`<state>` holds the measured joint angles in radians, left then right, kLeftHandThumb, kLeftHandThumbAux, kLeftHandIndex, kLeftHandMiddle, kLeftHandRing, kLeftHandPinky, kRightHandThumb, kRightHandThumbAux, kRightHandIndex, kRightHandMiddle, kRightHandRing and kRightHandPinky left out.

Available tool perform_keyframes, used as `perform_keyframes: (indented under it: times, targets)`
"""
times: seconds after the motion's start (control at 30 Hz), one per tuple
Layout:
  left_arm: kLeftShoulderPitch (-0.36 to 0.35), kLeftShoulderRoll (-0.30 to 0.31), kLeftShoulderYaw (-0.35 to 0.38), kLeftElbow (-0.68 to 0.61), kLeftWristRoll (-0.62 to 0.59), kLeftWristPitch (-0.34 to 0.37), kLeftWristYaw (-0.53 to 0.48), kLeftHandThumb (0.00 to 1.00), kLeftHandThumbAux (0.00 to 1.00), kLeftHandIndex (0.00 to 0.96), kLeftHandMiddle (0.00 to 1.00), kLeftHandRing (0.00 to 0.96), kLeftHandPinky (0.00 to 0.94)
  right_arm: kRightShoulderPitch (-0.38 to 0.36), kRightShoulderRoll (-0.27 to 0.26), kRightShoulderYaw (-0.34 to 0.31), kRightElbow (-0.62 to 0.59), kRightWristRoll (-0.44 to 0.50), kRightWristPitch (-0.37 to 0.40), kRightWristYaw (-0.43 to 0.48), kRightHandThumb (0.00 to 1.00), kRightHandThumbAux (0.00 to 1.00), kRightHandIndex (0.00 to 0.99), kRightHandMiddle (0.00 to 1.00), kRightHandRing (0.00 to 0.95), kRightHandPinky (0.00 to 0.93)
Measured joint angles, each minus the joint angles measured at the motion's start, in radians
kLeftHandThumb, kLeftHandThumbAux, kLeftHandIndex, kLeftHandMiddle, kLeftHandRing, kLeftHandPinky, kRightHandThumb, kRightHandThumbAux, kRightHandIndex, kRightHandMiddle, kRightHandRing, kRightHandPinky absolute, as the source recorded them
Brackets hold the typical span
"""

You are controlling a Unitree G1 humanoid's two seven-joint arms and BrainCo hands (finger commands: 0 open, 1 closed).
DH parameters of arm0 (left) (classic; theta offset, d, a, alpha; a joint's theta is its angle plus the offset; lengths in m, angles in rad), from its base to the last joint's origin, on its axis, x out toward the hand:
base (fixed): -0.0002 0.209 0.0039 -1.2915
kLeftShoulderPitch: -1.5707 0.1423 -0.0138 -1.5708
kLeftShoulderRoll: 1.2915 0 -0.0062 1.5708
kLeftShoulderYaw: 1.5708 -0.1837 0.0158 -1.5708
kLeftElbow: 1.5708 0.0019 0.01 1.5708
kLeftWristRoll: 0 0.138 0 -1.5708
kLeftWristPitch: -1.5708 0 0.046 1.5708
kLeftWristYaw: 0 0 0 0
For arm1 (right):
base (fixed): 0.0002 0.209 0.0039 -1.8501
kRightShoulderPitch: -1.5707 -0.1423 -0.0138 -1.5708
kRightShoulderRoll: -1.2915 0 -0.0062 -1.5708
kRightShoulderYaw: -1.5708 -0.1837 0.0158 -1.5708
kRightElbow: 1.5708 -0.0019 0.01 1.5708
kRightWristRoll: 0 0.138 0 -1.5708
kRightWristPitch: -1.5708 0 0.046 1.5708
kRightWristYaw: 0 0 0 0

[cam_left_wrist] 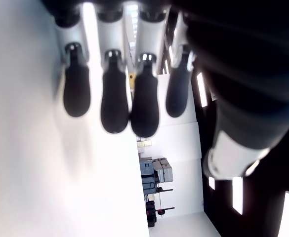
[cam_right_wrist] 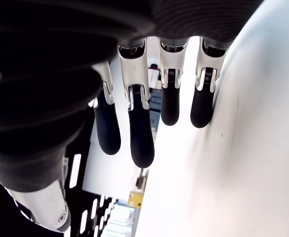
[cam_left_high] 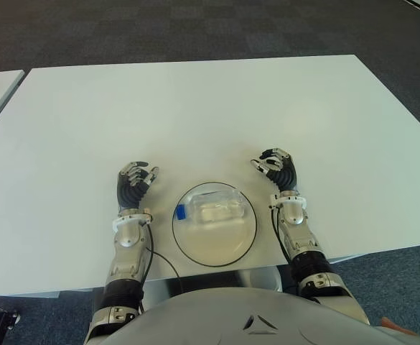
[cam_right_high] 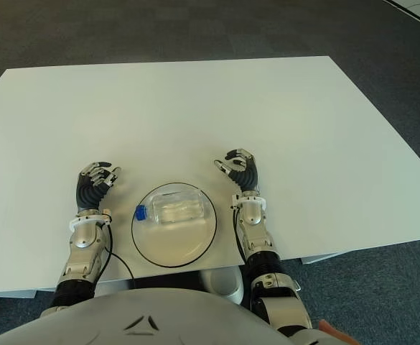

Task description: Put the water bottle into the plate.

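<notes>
Right hand close up: four fingers extended, loosely spread, dark pads, pale knuckle segments. Nothing held. White table beside fingers, outermost finger nearest it. Thumb on far side from table.

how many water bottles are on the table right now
1. The water bottle lies on its side in the plate, blue cap toward the left robot hand. The right robot hand shows on the plate's other side. Both hold nothing; no other bottle is in view.
</notes>
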<state>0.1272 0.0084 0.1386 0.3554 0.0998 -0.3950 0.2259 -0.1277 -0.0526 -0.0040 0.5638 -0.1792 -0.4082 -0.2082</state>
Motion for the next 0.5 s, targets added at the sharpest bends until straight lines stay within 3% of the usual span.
perform_keyframes:
  times: [0.5]
  targets:
    - [-0.004, 0.002, 0.001, 0.0, 0.001, 0.009, 0.0, 0.706, 0.712, 0.433, 0.666, 0.648, 0.617, -0.022, 0.002, -0.017, 0.031, 0.028, -0.002, 0.03, 0.703, 0.733, 0.424, 0.489, 0.469, 0.467]
